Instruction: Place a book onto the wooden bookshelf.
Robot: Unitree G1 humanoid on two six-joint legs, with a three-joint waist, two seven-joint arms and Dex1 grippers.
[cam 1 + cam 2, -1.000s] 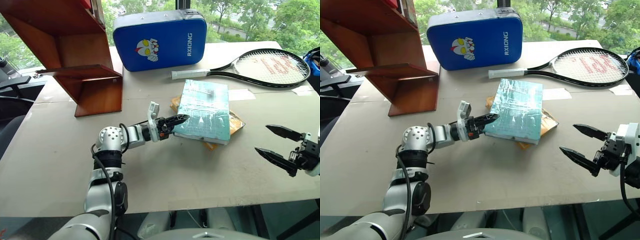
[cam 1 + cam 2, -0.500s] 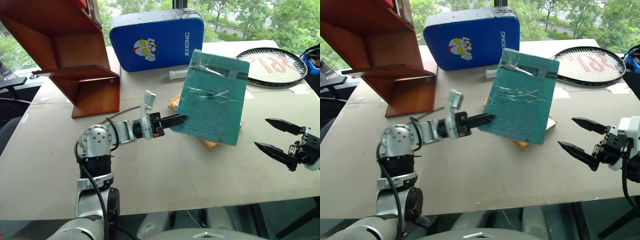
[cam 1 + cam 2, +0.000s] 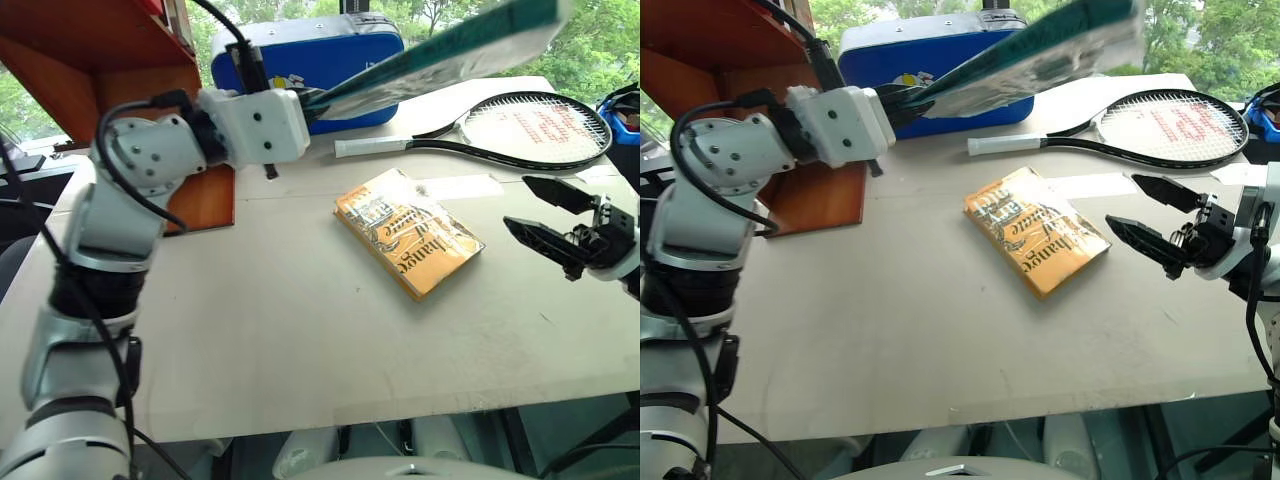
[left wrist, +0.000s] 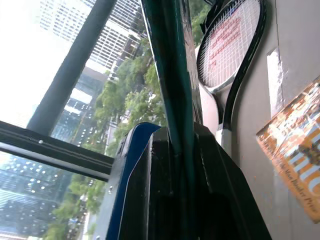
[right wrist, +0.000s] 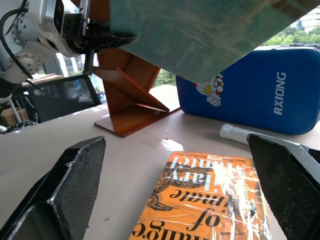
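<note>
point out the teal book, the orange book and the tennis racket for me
teal book (image 3: 440, 50), left eye view, on the tilted cover, held up in the air.
orange book (image 3: 408, 232), left eye view, on the middle of its cover.
tennis racket (image 3: 540, 132), left eye view, on the strings of its head.

We see the book, thin with a teal-green cover, raised clear of the table, nearly edge-on and tilted upward. The wooden bookshelf, reddish-brown with slanted side panels, stands upright at the table's far left corner.
</note>
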